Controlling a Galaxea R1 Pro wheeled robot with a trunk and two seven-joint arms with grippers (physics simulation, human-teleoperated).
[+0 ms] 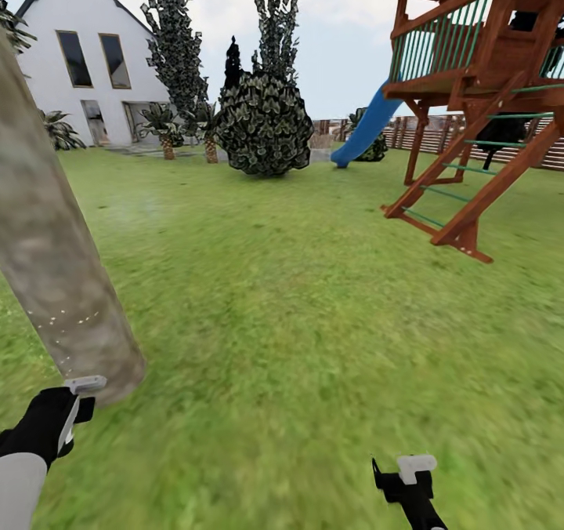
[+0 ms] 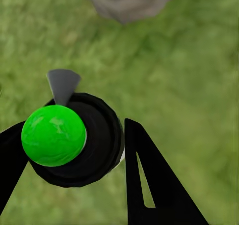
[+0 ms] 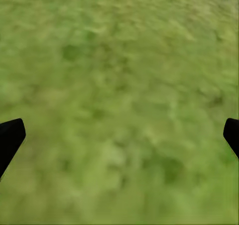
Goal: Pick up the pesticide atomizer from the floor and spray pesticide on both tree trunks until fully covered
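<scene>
A thick, mottled grey-brown tree trunk (image 1: 55, 263) leans across the left of the head view, with a few white pesticide specks (image 1: 70, 318) on its lower bark. Its base (image 2: 130, 0) also shows in the left wrist view. My left gripper (image 1: 55, 424) sits just in front of the trunk's foot, shut on the pesticide atomizer (image 2: 74, 140), a black body with a green ball top and a grey nozzle (image 2: 62, 84) aimed toward the trunk. My right gripper (image 1: 407, 479) hangs open over bare grass, its fingertips (image 3: 10, 135) wide apart with nothing between them.
A wooden play tower (image 1: 486, 107) with a blue slide (image 1: 366, 126) stands at the right. A dark round shrub (image 1: 265, 126) and tall cypress-like trees sit mid-lawn, short palms (image 1: 166, 126) and a white house (image 1: 86, 59) behind. A slat fence (image 1: 439, 134) borders the far side.
</scene>
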